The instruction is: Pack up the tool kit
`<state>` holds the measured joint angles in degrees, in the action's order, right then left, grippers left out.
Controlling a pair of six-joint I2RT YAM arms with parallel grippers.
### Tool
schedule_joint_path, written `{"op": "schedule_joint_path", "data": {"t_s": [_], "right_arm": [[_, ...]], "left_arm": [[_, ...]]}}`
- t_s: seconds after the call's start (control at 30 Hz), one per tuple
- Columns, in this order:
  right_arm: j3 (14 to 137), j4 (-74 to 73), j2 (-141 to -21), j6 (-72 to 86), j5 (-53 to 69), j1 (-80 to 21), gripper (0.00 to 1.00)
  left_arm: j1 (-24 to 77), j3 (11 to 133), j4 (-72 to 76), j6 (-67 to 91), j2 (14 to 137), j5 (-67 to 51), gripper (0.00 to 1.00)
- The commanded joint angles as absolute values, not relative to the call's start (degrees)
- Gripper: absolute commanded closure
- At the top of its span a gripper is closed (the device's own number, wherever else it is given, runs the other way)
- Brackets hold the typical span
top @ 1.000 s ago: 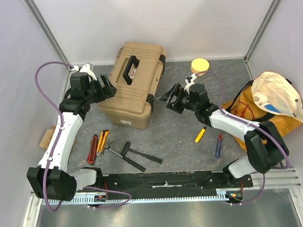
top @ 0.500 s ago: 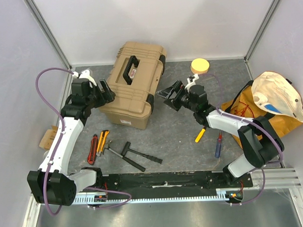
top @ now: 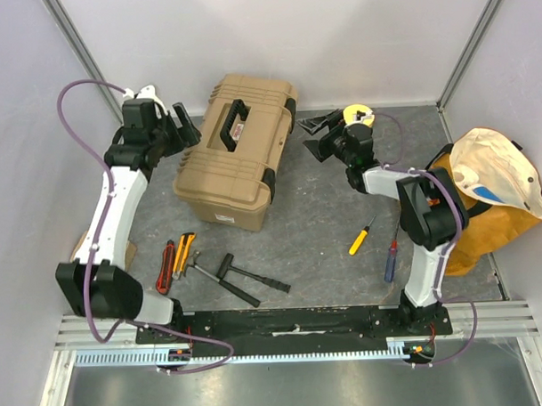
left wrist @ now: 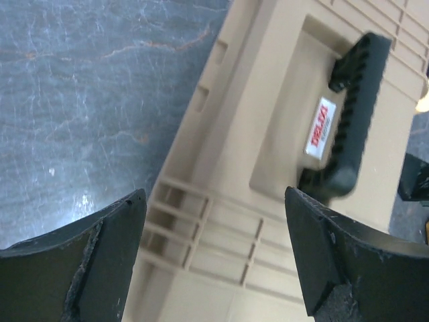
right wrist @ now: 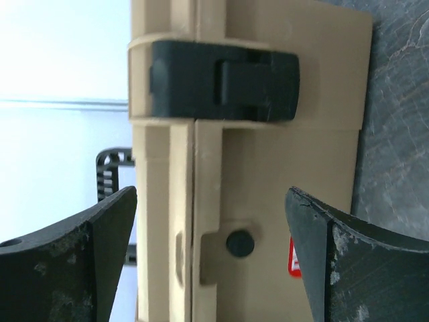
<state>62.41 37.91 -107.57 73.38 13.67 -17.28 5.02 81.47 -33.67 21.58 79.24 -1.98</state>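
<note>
Filling much of the far half of the grey table (top: 316,219): a large tan ribbed plastic toolbox (top: 236,160), lid down, long axis running near to far with the far end swung a little rightward, black top handle (top: 228,124) laid along that same axis. Latch side turned rightward, plain back side leftward, hence one hand off each long flank. Off the toolbox's left flank, beside the middle of its length: the left hand (top: 186,126), fingers spread wide, gripping nothing, looking down across the ribbed lid and the handle. Not touching the wall but clear of it. Off the right flank, toward the far end: the right hand (top: 311,137), likewise spread to its widest and empty, a little apart from the wall, aimed squarely at the far black latch (right wrist: 224,80), snapped flat across the lid seam. Judged the better-placed hand for the coming move: the right, with both latches facing that way and the lid needing release before any packing. Nearer than the toolbox, loose on the table: a black T-shaped tool (top: 242,277), a red-handled cutter (top: 165,267), a small yellow-and-black-handled tool (top: 184,251). Nearer and to the toolbox's right: a yellow-handled screwdriver (top: 360,240) and a blue-handled screwdriver (top: 391,261). None packed yet.
</note>
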Motion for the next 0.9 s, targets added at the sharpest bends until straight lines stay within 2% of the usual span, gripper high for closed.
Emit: {"op": "schedule_joint_path", "data": {"t_s": [0.0, 0.2, 0.53, 0.73, 0.87], "right_arm": [[67.7, 51.0, -117.0, 84.4, 14.3, -16.4, 0.02], [72.2, 62.6, -126.6, 93.5, 13.5, -16.3, 0.02], [80.1, 78.6, -138.3, 106.5, 8.7, -17.7, 0.02], [85.5, 77.4, -141.6, 107.0, 9.6, -18.3, 0.02], [85.9, 75.8, -141.9, 104.4, 10.5, -18.6, 0.02]], "left_arm": [[3.7, 87.5, -32.0, 22.2, 87.2, -4.6, 0.11], [1.8, 94.7, -30.1, 24.3, 97.0, -9.0, 0.11], [1.1, 96.8, -25.3, 25.8, 104.0, -24.0, 0.11], [1.1, 96.4, -23.0, 26.5, 105.8, -31.0, 0.12], [1.1, 96.7, -22.8, 25.5, 106.3, -31.7, 0.12]]}}
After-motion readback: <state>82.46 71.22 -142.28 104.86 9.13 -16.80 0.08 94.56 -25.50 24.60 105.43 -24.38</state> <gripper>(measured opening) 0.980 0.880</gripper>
